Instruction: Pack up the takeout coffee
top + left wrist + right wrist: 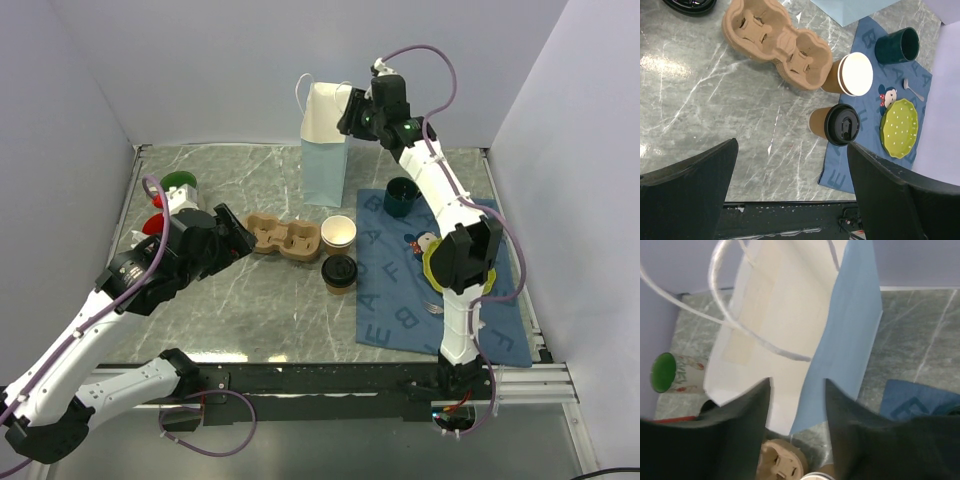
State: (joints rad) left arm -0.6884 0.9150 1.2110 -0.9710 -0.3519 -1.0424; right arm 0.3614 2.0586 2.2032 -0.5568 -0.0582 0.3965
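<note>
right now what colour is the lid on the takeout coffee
Black. The lid on the tan takeout coffee shows best in the left wrist view.

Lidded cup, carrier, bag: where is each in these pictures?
Lidded cup [842, 125], left wrist view, on its black lid.
Carrier [777, 42], left wrist view, on its middle.
Bag [325, 170], top view, on its blue front.
</note>
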